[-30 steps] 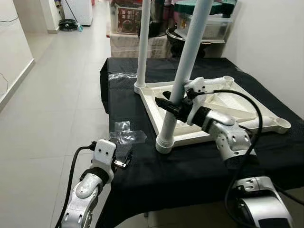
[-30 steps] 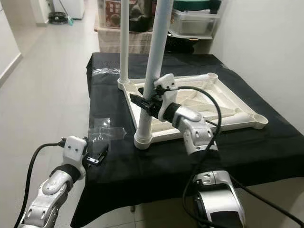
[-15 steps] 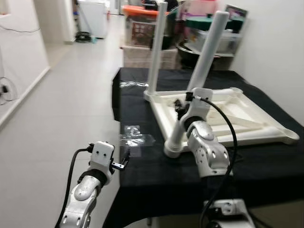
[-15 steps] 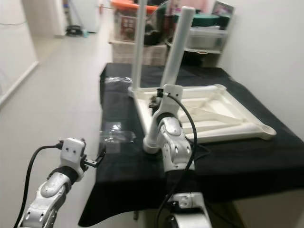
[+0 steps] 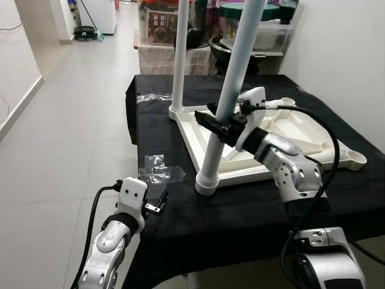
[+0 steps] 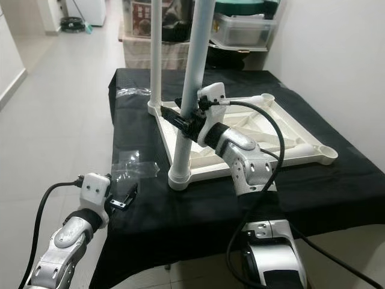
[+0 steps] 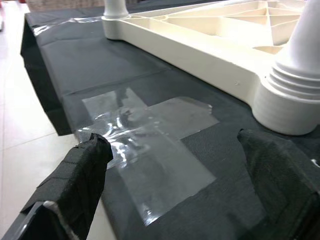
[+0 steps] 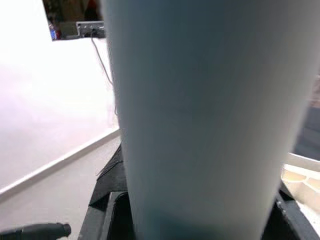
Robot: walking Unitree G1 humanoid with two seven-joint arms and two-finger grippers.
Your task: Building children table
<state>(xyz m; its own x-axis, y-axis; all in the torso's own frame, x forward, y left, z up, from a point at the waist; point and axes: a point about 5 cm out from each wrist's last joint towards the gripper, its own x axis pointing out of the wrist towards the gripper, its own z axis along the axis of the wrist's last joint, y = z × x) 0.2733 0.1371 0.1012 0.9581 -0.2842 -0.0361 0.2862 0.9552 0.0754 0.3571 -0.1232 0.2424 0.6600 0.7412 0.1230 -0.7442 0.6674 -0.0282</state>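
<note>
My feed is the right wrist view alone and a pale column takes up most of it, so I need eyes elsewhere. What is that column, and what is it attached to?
Observer: It is the near table leg, standing upright in a corner socket of the upside-down white tabletop. The right end effector is clamped on it partway up.
Operator: Any other legs fitted?
Observer: One, the far table leg, upright at the far left corner. Two corner sockets on the right are bare.
Operator: Where is the other arm?
Observer: The left end effector is open, low at the near left edge of the black cloth, near some clear plastic wrapping.
</note>
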